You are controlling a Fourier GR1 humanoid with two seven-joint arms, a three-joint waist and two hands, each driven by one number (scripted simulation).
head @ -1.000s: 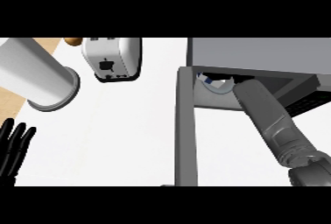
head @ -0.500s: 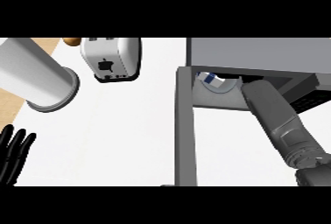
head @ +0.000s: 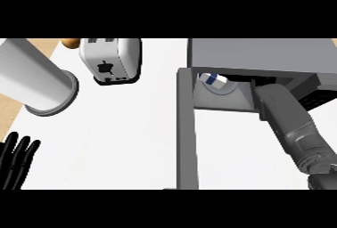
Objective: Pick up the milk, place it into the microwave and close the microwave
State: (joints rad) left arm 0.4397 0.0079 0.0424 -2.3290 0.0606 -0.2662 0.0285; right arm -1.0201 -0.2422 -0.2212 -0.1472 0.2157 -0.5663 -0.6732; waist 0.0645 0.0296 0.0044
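Observation:
The milk (head: pixel 218 83), a white carton with a blue mark, lies inside the open grey microwave (head: pixel 263 53) at the upper right. The microwave's door (head: pixel 187 133) stands open and runs down toward the lower edge. My right forearm (head: pixel 289 124) reaches up into the cavity just right of the milk. Only a dark part of my right hand (head: pixel 261 81) shows in the shadow there, and whether it touches the carton is hidden. At the lower left edge my left hand (head: pixel 16 161) rests open with its fingers pointing up.
A white toaster (head: pixel 109 60) stands at the top centre-left, with a small brown item (head: pixel 71 42) behind it. A large white cylinder (head: pixel 34 82) lies at the upper left. A wooden strip (head: pixel 8 107) borders the white counter (head: pixel 118 142) on the left.
My right forearm has shifted slightly to the right at the microwave's opening, so more of the milk shows. The left hand has sunk a little toward the lower edge.

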